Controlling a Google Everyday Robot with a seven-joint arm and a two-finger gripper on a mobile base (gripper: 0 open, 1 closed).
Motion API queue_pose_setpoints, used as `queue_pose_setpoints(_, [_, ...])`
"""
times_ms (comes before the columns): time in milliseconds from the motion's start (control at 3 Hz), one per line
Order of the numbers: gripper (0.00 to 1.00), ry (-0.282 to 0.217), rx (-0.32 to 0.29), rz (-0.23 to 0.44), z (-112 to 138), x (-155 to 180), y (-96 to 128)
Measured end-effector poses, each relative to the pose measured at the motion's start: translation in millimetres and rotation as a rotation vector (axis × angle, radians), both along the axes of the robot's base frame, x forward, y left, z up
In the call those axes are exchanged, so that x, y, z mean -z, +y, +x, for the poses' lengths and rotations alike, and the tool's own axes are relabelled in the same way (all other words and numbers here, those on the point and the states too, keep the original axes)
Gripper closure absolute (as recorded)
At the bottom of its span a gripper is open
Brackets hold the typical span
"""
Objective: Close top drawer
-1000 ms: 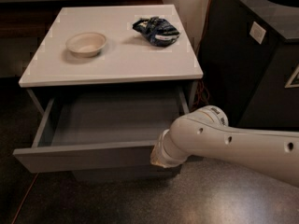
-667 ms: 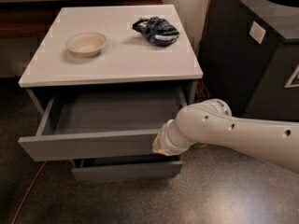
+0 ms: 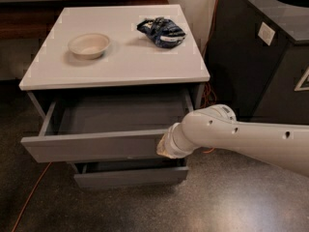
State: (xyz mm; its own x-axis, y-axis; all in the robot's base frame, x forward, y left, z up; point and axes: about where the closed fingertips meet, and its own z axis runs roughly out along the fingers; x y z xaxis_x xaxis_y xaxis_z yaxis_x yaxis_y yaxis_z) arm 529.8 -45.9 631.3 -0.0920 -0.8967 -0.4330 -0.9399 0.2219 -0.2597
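The top drawer (image 3: 91, 146) is a wide, shallow grey drawer, uppermost in the white-topped cabinet (image 3: 120, 66). It stands partly open and its inside looks empty. My white arm reaches in from the right, and my gripper (image 3: 164, 146) is at the right end of the drawer front, pressed against it. The fingers are hidden behind the wrist.
A beige bowl (image 3: 89, 44) and a dark blue snack bag (image 3: 161, 31) lie on the cabinet top. A lower grey drawer (image 3: 130, 176) sticks out slightly below. A black bin (image 3: 263, 52) stands to the right. An orange cable (image 3: 29, 197) runs over the speckled floor.
The top drawer has slid back into the cabinet a little. My arm has moved with it, toward the cabinet.
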Motion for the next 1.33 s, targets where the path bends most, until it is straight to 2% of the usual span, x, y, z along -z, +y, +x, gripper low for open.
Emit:
queue_pose_setpoints(333, [1.00,-0.022,0.012,0.024,18.5,3.2,1.9])
queue_pose_setpoints(667, [1.00,-0.051,0.019,0.047,47.7,4.9,4.8])
queue_pose_setpoints(1000, [1.00,-0.052,0.020,0.048,48.2,4.9,4.9])
queue_pose_setpoints(1333, [1.00,-0.073,0.017,0.059,73.0,1.3,7.9])
